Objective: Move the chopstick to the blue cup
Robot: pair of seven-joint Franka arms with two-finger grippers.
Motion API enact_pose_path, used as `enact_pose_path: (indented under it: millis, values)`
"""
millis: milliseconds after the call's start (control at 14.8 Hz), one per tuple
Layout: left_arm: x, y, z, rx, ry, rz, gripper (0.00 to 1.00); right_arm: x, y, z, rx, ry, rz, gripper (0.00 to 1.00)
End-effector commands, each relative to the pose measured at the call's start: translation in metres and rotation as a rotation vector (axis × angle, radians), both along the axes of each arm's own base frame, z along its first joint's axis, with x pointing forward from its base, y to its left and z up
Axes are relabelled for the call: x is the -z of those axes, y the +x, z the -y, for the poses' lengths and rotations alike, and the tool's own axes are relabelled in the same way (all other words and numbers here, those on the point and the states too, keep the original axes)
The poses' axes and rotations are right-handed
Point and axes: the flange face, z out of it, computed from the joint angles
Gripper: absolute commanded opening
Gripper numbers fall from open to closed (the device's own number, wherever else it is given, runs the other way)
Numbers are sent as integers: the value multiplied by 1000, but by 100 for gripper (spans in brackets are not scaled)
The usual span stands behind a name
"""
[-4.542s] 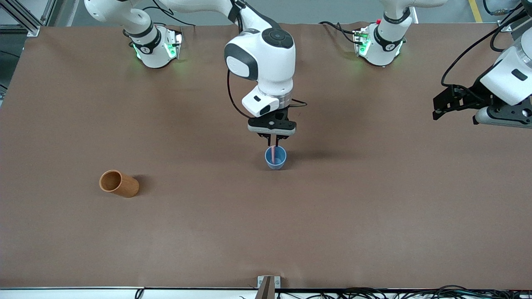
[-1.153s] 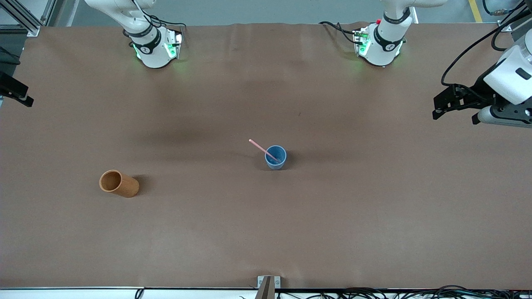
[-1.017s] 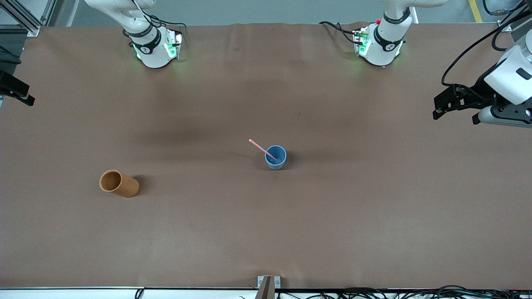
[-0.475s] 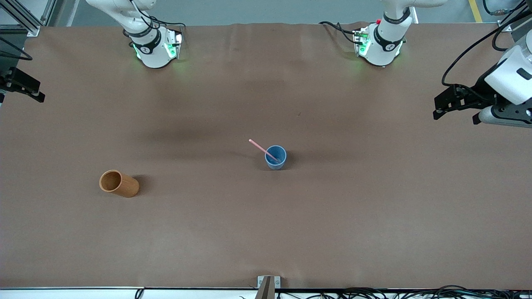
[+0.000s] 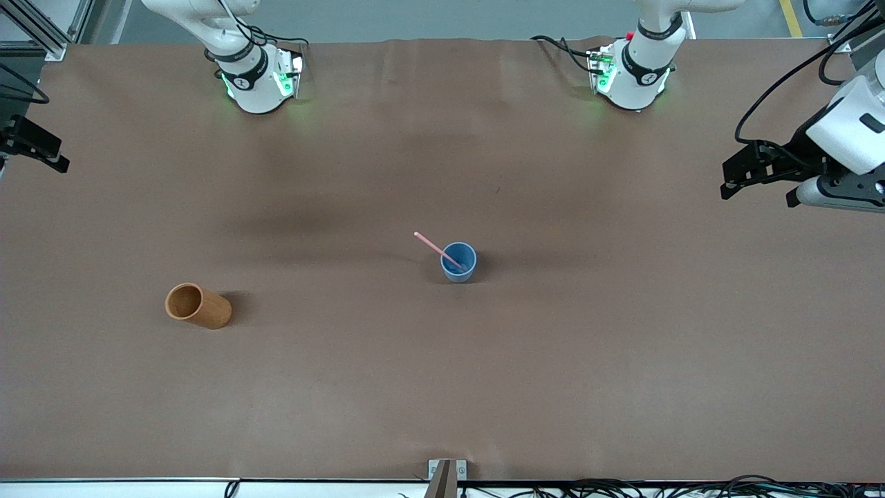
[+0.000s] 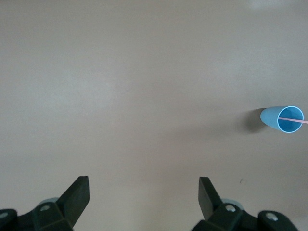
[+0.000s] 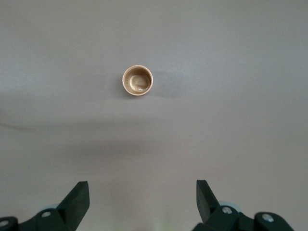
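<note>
In the front view, the chopstick [image 5: 437, 248] stands in the blue cup [image 5: 458, 262] near the middle of the table [image 5: 622, 360], its lower end inside and its upper end leaning out over the rim toward the right arm's end. The transfer looks done. The brown cup [image 5: 197, 306] stands empty, well apart, nearer the camera and toward the right arm's end. The left gripper [image 5: 743, 168] hangs at the left arm's end of the table, holding nothing; the right gripper [image 5: 34, 145] hangs at the table's edge at the right arm's end.

In the left wrist view, the left gripper's jaws stand wide apart and empty over bare table, with the blue cup and chopstick far off.

In the right wrist view, the right gripper's jaws are likewise spread and empty, high over the brown cup. Nothing seems left to do; both arms wait.
</note>
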Motion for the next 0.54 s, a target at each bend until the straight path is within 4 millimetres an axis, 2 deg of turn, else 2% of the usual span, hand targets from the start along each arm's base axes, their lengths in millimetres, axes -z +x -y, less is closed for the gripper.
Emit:
enact_pose_path:
  millis: [0, 475]
  values:
    - [-6, -1, -2, 10, -11, -1, 100, -2, -8, -3, -11, 16, 19, 99]
    - [-6, -1, -1, 13, -13, -1, 100, -7, -6, -5, -11, 15, 30, 100]
